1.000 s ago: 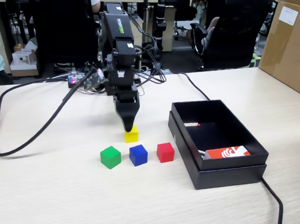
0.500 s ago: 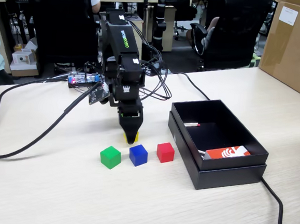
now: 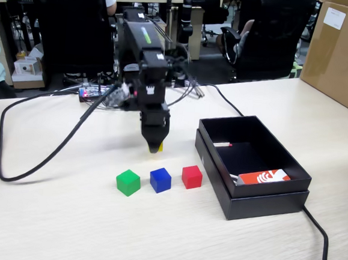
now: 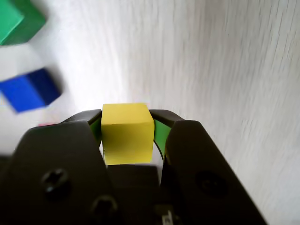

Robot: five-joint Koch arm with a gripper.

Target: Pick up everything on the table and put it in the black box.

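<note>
My gripper (image 3: 155,146) (image 4: 126,126) is shut on the yellow cube (image 4: 127,133) (image 3: 157,147), which hangs a little above the table (image 3: 64,218). Its green-lined jaws press on the cube's two sides in the wrist view. On the table in front stand the green cube (image 3: 128,182) (image 4: 16,21), the blue cube (image 3: 160,179) (image 4: 29,90) and the red cube (image 3: 191,176) in a row. The black box (image 3: 249,190) lies to the right of them in the fixed view, apart from the gripper.
Inside the box lie an orange-and-white card (image 3: 264,176) and a small pen-like stick (image 3: 222,144). Black cables (image 3: 20,166) loop over the table at left and run past the box at right. A brown carton (image 3: 343,53) stands at the far right.
The gripper closed on the yellow cube and has lifted it off the table, shifting slightly right. The other cubes have not moved.
</note>
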